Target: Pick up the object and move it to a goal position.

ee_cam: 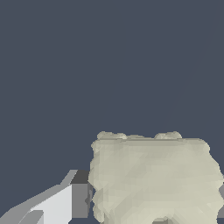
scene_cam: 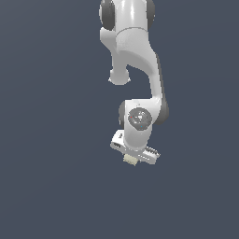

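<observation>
Gripper [scene_cam: 132, 158] pinching pale lumpy cube [ee_cam: 155, 179]; one finger [ee_cam: 65, 203] touching cube's side.

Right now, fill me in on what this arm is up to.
A single Franka Panda arm in a simulated scene is handling a small pale beige cube. The gripper is shut on the cube: in the wrist view the lumpy cube fills the space beside one finger, pressed against it. In the exterior view the cube sticks out just below the hand. No goal marker shows in either view, so how close it is to its target cannot be told.
</observation>
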You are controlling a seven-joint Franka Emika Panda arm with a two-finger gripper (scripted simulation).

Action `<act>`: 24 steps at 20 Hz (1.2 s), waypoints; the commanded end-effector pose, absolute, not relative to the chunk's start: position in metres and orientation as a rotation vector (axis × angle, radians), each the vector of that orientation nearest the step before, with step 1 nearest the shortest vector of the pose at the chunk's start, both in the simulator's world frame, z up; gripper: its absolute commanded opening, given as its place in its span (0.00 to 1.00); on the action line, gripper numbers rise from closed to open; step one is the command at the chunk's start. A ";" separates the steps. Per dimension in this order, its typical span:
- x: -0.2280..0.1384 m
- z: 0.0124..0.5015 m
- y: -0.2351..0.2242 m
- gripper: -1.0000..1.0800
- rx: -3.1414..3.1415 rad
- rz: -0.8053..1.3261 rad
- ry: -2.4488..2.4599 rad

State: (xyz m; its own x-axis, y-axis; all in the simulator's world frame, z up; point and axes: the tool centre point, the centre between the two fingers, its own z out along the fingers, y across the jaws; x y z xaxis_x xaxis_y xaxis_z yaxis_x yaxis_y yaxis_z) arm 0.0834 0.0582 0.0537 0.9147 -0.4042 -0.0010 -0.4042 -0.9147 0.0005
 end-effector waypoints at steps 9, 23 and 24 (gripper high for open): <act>0.055 0.108 0.048 0.00 3.074 -0.001 -0.649; -0.007 0.227 0.026 0.00 3.075 -0.001 -0.650; -0.012 0.236 0.025 0.00 3.075 -0.001 -0.650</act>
State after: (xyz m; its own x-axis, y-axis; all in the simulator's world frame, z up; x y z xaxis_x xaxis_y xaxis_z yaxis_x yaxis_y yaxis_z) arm -0.0040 0.0272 0.2223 0.9146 -0.4045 -0.0010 -0.4045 -0.9145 -0.0009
